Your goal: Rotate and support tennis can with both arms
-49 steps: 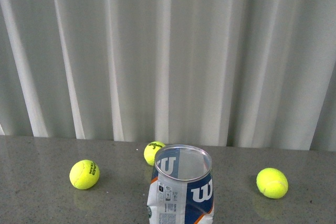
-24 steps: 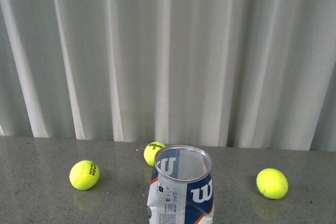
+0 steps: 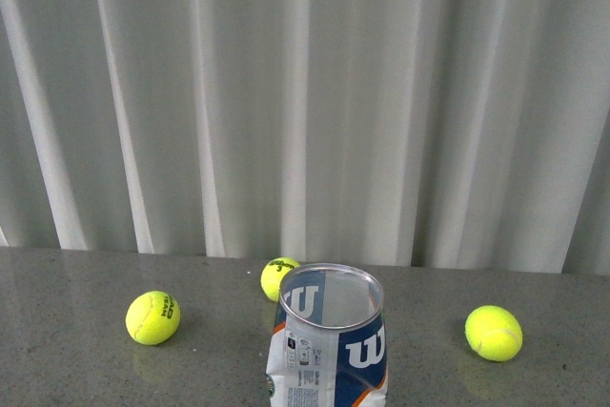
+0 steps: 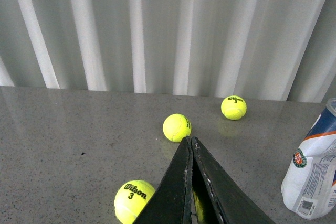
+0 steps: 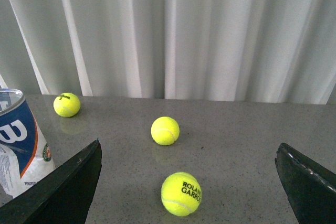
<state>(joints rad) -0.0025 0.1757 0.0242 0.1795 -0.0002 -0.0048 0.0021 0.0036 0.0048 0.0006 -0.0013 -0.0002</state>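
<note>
On table: tennis can (image 3: 329, 345) upright | left claw (image 4: 190, 142) closed, empty | right claw (image 5: 191, 182) wide apart

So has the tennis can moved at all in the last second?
No. In the front view the tennis can sits in the same spot, its rim level with the back tennis ball as before.

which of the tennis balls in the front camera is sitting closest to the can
The ball just behind the tennis can, with black lettering on top. It peeks out past the can's rim on the left, while the other two balls lie well off to either side.
</note>
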